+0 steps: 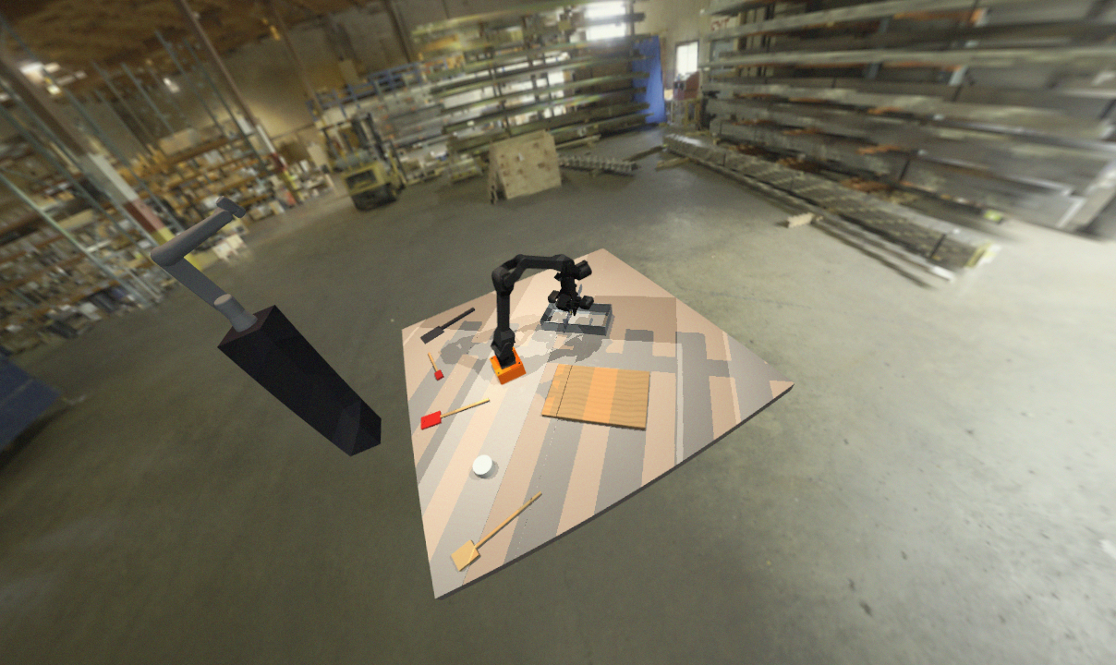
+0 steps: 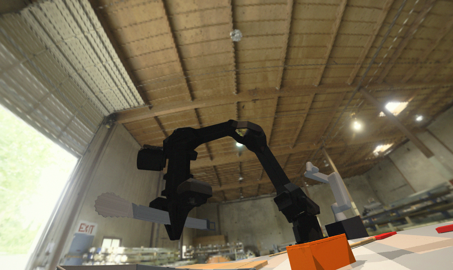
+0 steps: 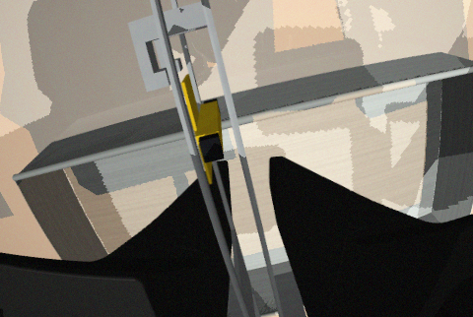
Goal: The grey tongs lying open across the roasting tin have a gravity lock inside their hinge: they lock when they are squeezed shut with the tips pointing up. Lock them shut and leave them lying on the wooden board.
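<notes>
Seen from the top view, the far left has a grey arm (image 1: 189, 244) (image 2: 337, 191) on a dark pedestal (image 1: 297, 380) (image 2: 347, 228). Next, on the table (image 1: 710, 356) (image 2: 405, 251), come a red spatula (image 1: 431, 419) (image 2: 386, 235), a small red-ended tool (image 1: 438, 374) (image 2: 449, 228) and a dark spatula (image 1: 433, 333). A white round thing (image 1: 482, 465) and a wooden spatula (image 1: 465, 554) stand nearer the front edge. The orange base (image 1: 510, 373) (image 2: 298, 258) carries the black arm (image 1: 503, 309) (image 2: 275, 167), which arches over to the right. Its gripper (image 1: 574, 311) (image 2: 175, 236) (image 3: 248, 171) points down and is closed on the grey tongs (image 2: 150, 213) (image 3: 236, 137), between their two ends.

The tongs are in the air above the roasting tin (image 1: 576, 331) (image 2: 97, 267) (image 3: 305, 86). In the exterior view their long axis runs close to level: the scalloped tips point left and sit slightly higher, and the hinge end points right and a little down. The wrist view shows both sides lying close together, running lengthwise with a slight lean, and a yellow and black piece (image 3: 209, 120) between them. Whether the lock has caught, I cannot tell. The wooden board (image 1: 603, 396) (image 2: 228, 264) lies to the right of the orange base in the top view, apart from the tongs.
</notes>
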Robot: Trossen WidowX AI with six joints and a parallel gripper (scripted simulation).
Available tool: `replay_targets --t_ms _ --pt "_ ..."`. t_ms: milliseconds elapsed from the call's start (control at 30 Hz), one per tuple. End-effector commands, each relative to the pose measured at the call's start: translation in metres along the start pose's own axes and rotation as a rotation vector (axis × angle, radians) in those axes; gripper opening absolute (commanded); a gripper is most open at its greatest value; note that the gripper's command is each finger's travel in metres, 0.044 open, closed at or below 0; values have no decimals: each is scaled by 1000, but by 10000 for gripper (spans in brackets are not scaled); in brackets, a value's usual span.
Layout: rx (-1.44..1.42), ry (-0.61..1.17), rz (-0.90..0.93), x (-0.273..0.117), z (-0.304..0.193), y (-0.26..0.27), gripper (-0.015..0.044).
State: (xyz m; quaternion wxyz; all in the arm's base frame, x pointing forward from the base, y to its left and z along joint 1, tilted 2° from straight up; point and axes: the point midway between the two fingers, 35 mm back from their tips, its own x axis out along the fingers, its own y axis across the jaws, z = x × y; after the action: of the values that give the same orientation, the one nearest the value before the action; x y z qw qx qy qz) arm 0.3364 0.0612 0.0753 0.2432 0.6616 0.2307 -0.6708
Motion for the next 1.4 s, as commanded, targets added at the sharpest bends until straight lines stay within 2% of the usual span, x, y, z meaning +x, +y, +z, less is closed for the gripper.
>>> replay_targets --t_ms 0,600,967,1367 --pt "66 5 11 -3 7 20 -150" --pt "406 1 21 -6 69 107 -150" --pt "484 2 25 -6 89 127 -150" --pt "693 5 33 -9 149 171 -150"
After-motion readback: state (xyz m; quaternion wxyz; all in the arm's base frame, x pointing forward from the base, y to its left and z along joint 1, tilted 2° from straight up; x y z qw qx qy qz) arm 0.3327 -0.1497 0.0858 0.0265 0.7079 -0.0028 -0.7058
